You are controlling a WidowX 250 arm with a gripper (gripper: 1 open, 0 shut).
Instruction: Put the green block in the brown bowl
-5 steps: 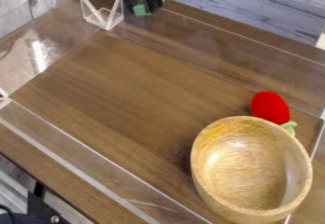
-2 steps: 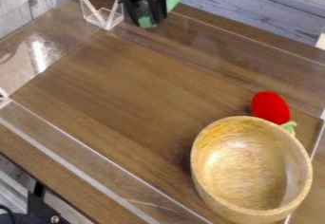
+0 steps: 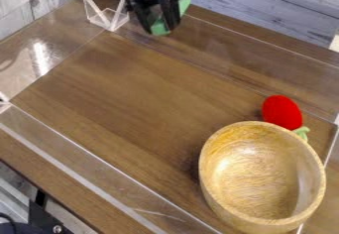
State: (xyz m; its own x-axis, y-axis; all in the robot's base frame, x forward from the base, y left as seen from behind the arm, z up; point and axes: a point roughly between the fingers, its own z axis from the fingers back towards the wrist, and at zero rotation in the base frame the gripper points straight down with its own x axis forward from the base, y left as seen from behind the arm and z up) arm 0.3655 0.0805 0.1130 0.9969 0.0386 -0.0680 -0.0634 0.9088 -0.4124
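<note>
My black gripper [image 3: 157,18] hangs over the far end of the wooden table, near the top of the view, pointing steeply down. A light-green block [image 3: 166,23] sits between its fingers, lifted off the table, with a green edge also showing beside the hand. The brown bowl [image 3: 207,165] is a large, empty, light wooden bowl standing at the near right corner, far from the gripper.
A red rounded toy [image 3: 281,111] with a green bit lies just behind the bowl. A clear plastic triangular stand [image 3: 105,16] sits left of the gripper. Low clear walls [image 3: 79,164] edge the table.
The gripper has carried the green block a little to the right and toward the camera. The bowl and the red toy have stayed put.
</note>
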